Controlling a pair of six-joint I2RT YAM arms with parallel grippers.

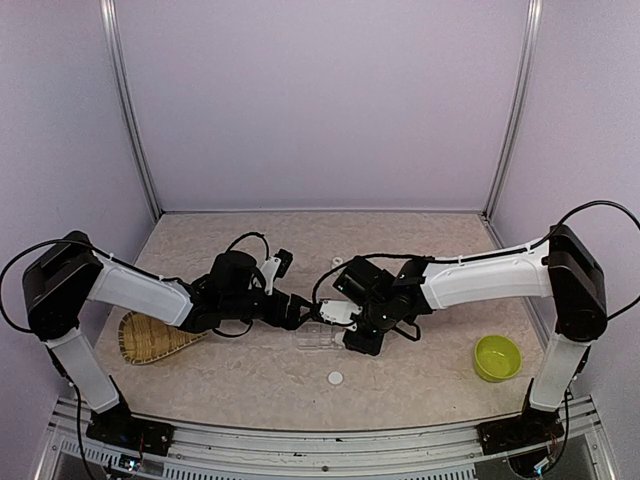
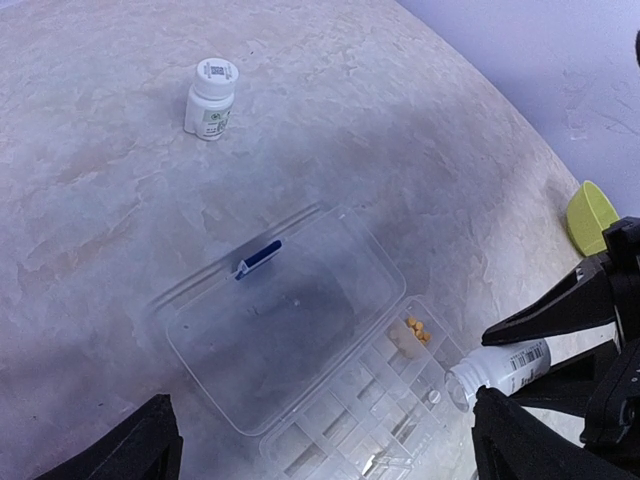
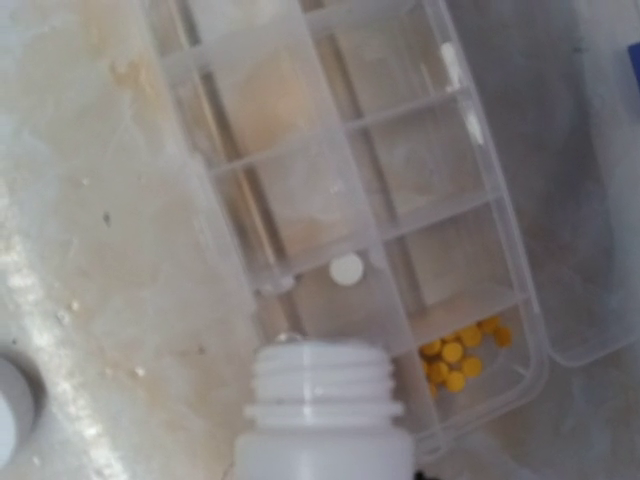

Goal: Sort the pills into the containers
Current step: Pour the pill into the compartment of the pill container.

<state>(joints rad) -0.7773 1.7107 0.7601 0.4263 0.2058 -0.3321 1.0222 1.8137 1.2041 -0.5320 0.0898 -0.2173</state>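
Pills [image 3: 460, 352] of orange-yellow colour lie together in one corner compartment of the clear box [image 3: 300, 150], which rests flat on the tabletop [image 2: 120, 200] between the two arms. One round white pill [image 3: 347, 269] lies in the compartment next to them. The lid [image 2: 290, 330] of the box is open and lies flat beside the compartments, with a small blue latch [image 2: 258, 258] at its outer edge.

The right hand [image 1: 342, 318] is clamped on a white bottle [image 2: 500, 370]. This bottle has no cap and is tilted, and its open mouth is just above the edge of the box, close to the compartment with the orange-yellow ones.

The left hand [image 2: 320, 425] hangs over the box with its fingers [image 2: 130, 445] spread wide apart, and it holds nothing.

A second bottle [image 2: 211, 97] stands upright with its cap on, well apart from the box. A loose white cap [image 1: 335, 378] lies on the tabletop near the box. A lime-green bowl [image 1: 497, 357] stands on the right side and a woven tray [image 1: 150, 338] lies partly under the left arm.
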